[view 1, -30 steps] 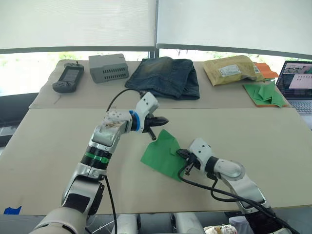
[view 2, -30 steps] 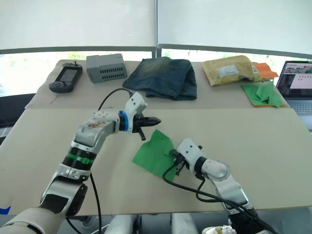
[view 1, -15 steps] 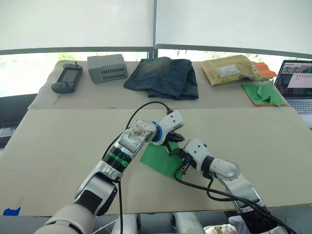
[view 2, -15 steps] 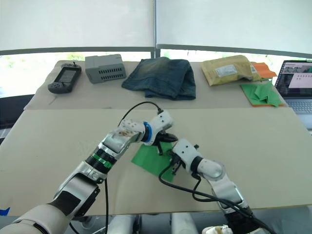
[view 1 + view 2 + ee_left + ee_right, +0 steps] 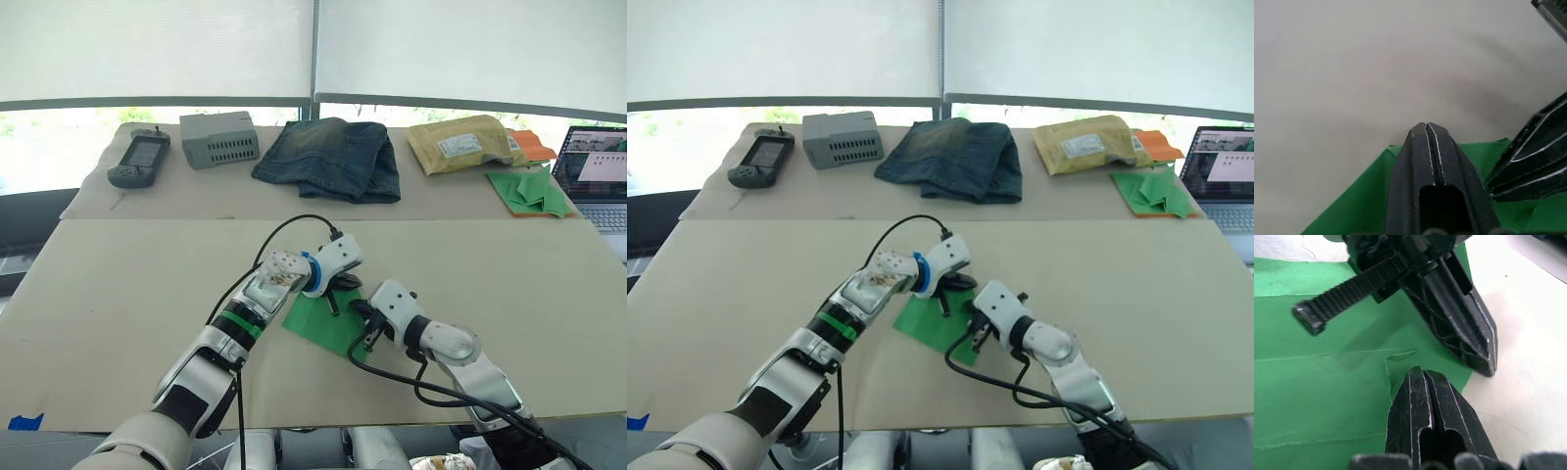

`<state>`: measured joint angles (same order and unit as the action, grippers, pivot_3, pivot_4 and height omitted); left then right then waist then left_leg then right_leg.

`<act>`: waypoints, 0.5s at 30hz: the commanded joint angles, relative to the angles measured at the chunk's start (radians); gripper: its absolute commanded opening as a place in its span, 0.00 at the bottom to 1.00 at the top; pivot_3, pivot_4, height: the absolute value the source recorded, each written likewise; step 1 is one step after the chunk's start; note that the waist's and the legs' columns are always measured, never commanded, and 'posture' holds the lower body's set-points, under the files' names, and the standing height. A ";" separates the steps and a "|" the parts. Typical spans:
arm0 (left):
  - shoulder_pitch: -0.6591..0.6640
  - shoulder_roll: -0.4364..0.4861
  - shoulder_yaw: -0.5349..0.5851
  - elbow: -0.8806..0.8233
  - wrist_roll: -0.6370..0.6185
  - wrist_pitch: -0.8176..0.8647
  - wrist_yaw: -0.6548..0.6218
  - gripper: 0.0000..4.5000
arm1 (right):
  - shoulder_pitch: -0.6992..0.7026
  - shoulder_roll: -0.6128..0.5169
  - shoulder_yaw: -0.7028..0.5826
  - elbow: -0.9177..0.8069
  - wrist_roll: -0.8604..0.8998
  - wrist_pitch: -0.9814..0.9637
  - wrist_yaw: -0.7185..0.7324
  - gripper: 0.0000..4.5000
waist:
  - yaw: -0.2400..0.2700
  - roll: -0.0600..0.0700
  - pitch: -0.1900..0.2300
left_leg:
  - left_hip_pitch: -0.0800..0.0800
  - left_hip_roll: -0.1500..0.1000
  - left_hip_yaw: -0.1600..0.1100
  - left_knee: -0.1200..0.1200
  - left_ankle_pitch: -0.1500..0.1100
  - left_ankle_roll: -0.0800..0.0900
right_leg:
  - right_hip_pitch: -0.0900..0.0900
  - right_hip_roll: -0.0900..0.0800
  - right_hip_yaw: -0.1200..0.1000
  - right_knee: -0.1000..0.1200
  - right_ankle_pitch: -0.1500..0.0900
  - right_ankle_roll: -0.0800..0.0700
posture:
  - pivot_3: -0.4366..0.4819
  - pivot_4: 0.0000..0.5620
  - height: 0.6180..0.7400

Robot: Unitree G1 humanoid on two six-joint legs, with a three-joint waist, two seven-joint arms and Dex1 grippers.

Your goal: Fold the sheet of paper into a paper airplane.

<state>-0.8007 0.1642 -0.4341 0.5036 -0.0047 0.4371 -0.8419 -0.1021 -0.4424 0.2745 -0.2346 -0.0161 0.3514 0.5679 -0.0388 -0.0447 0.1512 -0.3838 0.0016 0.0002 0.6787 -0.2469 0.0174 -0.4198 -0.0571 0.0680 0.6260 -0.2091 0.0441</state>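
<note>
On beige table (image 5: pixel 127 294): green sheet of paper (image 5: pixel 318 323); jeans (image 5: pixel 330 157), laptop (image 5: pixel 595 171) behind.

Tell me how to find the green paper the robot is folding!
Look at the near half of the big beige table. The flat bright green sheet of paper lies under both black grippers, left and right. The other green papers sit piled far back by the laptop.

Far side of the tan table (image 5: pixel 118 284), left to right: black handheld game thing (image 5: pixel 138 160), gray box w/ vents (image 5: pixel 219 138), folded blue jeans (image 5: pixel 331 158), yellow padded bag (image 5: pixel 464 141), heap of green papers (image 5: pixel 530 189) w/ an orange sheet (image 5: pixel 532 143), open laptop (image 5: pixel 597 172) at the right edge.
</note>
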 commanded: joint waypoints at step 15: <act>0.024 0.102 0.390 -0.350 -0.232 0.343 0.110 0.00 | -0.037 -0.001 0.058 0.099 -0.019 0.037 0.062 0.01 | -0.007 0.000 0.000 | 0.000 0.002 -0.003 -0.001 0.000 0.000 | -0.001 0.001 0.000 0.000 0.000 0.000 | 0.48 0.27 0.91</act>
<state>-0.7834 0.2589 -0.0724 0.2112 -0.2036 0.7418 -0.7471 -0.1587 -0.4425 0.2883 -0.2012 -0.0166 0.3534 0.6083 -0.0462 -0.0444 0.1512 -0.3834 0.0036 -0.0032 0.6777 -0.2470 0.0173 -0.4212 -0.0564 0.0683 0.6264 -0.2089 0.0439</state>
